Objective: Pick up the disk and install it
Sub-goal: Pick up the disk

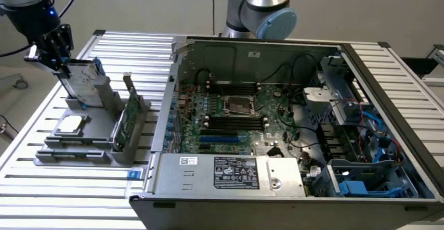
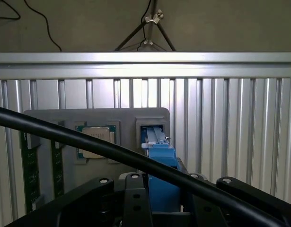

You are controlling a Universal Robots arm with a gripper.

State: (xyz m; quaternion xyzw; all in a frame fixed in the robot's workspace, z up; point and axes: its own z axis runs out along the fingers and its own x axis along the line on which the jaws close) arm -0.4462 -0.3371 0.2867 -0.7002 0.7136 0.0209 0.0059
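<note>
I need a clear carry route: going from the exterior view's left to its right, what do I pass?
gripper → disk → green circuit card → CPU socket inside the open computer case → blue drive bay

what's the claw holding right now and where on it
The claw grips the disk by its upper end, on the blue carrier; its lower end reaches into the grey stand.
</note>
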